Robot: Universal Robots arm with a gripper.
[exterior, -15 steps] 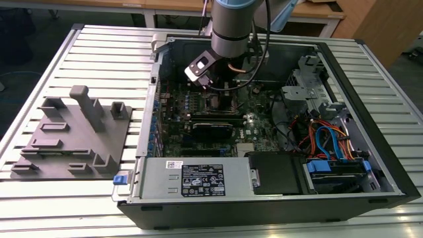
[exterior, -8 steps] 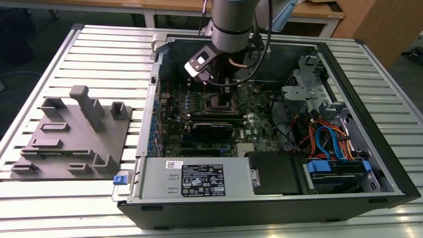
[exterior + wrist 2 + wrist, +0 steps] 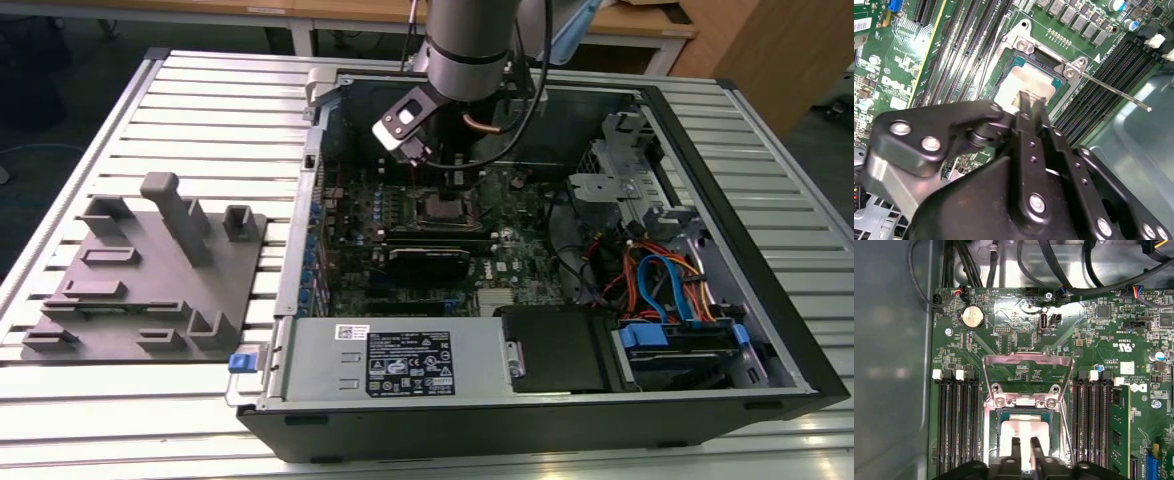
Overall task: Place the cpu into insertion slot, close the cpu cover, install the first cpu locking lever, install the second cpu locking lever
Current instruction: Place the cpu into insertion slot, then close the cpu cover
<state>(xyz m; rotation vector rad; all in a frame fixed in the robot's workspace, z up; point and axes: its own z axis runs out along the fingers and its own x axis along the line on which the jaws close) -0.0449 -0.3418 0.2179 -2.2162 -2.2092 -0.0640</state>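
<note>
While the arm reaches down into the computer case, its claw, fingers a narrow gap apart and gripping nothing, hangs just over the cpu lying in the insertion slot.

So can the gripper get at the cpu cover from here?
Probably yes: the cpu cover stands open just past the cpu, nothing lies across it, and the gripper hangs over the cpu.
</note>
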